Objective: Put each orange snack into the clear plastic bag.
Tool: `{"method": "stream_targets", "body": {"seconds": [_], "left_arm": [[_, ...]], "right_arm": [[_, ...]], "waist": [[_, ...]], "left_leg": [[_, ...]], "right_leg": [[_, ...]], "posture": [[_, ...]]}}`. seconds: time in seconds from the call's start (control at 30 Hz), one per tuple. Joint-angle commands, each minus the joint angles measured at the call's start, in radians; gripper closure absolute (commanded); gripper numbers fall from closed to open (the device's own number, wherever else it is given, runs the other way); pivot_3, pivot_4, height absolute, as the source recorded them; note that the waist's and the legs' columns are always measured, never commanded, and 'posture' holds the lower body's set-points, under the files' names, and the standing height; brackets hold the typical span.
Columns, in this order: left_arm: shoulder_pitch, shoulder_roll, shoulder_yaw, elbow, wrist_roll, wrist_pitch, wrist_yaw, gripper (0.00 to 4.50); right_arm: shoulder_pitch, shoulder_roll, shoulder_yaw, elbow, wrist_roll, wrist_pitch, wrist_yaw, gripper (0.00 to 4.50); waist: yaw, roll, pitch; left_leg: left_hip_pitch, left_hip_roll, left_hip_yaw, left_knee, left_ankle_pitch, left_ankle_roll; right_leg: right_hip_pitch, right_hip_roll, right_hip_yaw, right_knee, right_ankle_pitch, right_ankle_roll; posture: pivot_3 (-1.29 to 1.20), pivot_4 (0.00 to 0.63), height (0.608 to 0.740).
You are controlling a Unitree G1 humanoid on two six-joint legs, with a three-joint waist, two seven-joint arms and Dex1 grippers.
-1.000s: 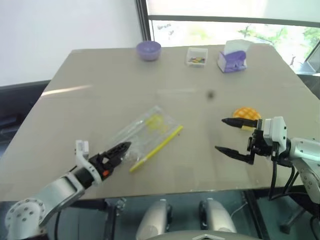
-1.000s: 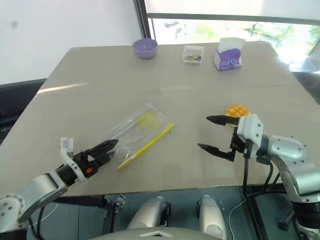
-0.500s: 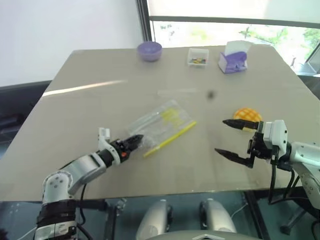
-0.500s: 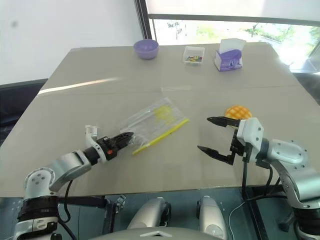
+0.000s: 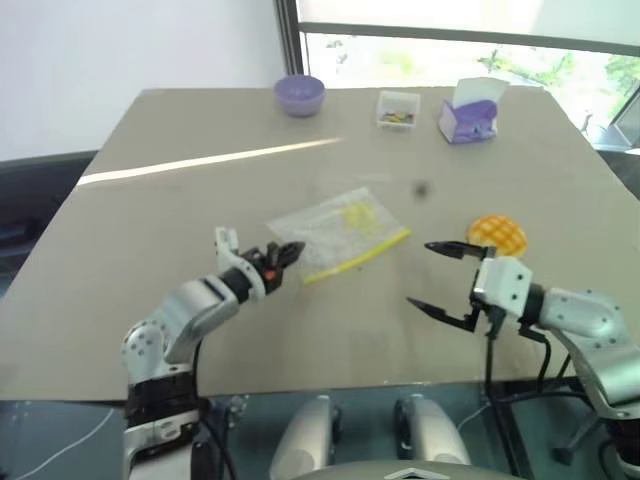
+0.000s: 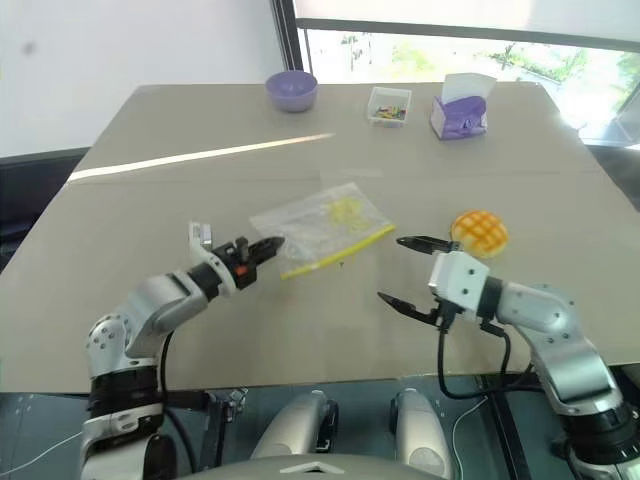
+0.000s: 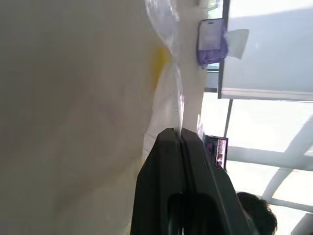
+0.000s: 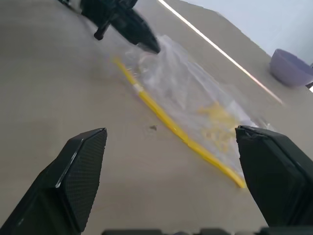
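The orange snack [image 5: 497, 236], a domed bun with a grid top, lies on the table at the right. The clear plastic bag [image 5: 345, 224], with its yellow seal strip, rests at the table's middle. My left gripper [image 5: 292, 249] is shut on the bag's near left corner; in the left wrist view its fingers [image 7: 172, 142] pinch the thin film [image 7: 176, 95]. My right gripper [image 5: 436, 279] hovers open just near-left of the bun, between bun and bag, holding nothing. The right wrist view shows the bag [image 8: 195, 98] ahead with the left gripper [image 8: 146, 43] on its corner.
Along the far edge stand a purple bowl [image 5: 299, 96], a small clear box of colourful bits [image 5: 396, 110] and a purple tissue box [image 5: 468, 115]. The table's near edge [image 5: 330, 385] runs just below both arms.
My left gripper shut on the bag's corner and pulled the bag away from the near edge and to the right. My right gripper stayed open and shifted slightly left.
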State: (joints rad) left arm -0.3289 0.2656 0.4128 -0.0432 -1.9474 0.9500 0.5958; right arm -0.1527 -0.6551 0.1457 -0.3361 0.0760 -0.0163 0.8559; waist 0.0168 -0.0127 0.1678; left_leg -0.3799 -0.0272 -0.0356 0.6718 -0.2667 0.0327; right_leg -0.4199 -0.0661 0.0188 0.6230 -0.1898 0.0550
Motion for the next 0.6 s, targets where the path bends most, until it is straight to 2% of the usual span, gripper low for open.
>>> {"method": "stream_targets", "body": {"seconds": [0.03,0.13,0.27,0.37,0.47,0.57,0.6], "left_arm": [[-0.063,-0.069,0.038,-0.088,-0.025,-0.047,0.102,4.46],[-0.100,-0.127,0.046,-0.132,-0.025,-0.074,0.177,4.46],[-0.143,-0.177,0.062,-0.162,-0.025,-0.095,0.247,4.46],[-0.155,-0.187,0.071,-0.160,-0.025,-0.091,0.266,4.46],[-0.162,-0.194,0.080,-0.162,-0.025,-0.088,0.276,4.46],[-0.166,-0.194,0.087,-0.158,-0.025,-0.086,0.279,4.50],[-0.169,-0.193,0.090,-0.156,-0.025,-0.084,0.279,4.50]], "right_arm": [[-0.094,0.061,0.092,0.148,-0.128,-0.060,-0.052,0.00],[-0.176,0.124,0.148,0.308,-0.244,-0.130,-0.141,0.00],[-0.321,0.220,0.204,0.498,-0.436,-0.195,-0.351,0.00],[-0.377,0.266,0.212,0.590,-0.502,-0.198,-0.460,0.00],[-0.408,0.289,0.209,0.652,-0.532,-0.201,-0.510,0.00],[-0.424,0.297,0.204,0.691,-0.540,-0.204,-0.535,0.76],[-0.428,0.297,0.203,0.699,-0.538,-0.208,-0.535,1.21]], "waist": [[-0.002,-0.002,0.001],[-0.002,-0.005,0.003],[-0.003,-0.008,0.005],[-0.003,-0.009,0.006],[-0.002,-0.009,0.006],[-0.002,-0.009,0.006],[-0.003,-0.009,0.006]], "left_leg": [[0.000,-0.001,0.000,-0.001,0.000,0.000],[-0.001,-0.001,-0.001,-0.002,0.000,0.000],[-0.002,-0.002,0.000,-0.002,0.000,0.000],[-0.002,-0.003,-0.001,-0.003,0.000,0.000],[-0.002,-0.003,-0.002,-0.003,0.000,0.000],[-0.002,-0.004,-0.002,-0.003,0.000,0.000],[-0.002,-0.004,-0.002,-0.003,0.000,0.000]], "right_leg": [[0.000,0.000,0.000,-0.001,0.000,0.000],[-0.001,0.000,-0.001,-0.002,0.000,0.000],[-0.002,0.000,0.000,-0.003,0.000,0.000],[-0.002,0.001,0.000,-0.003,0.000,0.000],[-0.002,0.001,-0.001,-0.003,0.001,0.001],[-0.002,0.001,-0.001,-0.004,0.002,0.003],[-0.002,0.001,-0.001,-0.004,0.002,0.003]], "posture": [[0.00,0.150,0.740],[0.00,0.150,0.740],[0.00,0.150,0.740],[0.00,0.150,0.740],[0.00,0.150,0.740],[0.00,0.150,0.740],[0.00,0.150,0.740]]}}
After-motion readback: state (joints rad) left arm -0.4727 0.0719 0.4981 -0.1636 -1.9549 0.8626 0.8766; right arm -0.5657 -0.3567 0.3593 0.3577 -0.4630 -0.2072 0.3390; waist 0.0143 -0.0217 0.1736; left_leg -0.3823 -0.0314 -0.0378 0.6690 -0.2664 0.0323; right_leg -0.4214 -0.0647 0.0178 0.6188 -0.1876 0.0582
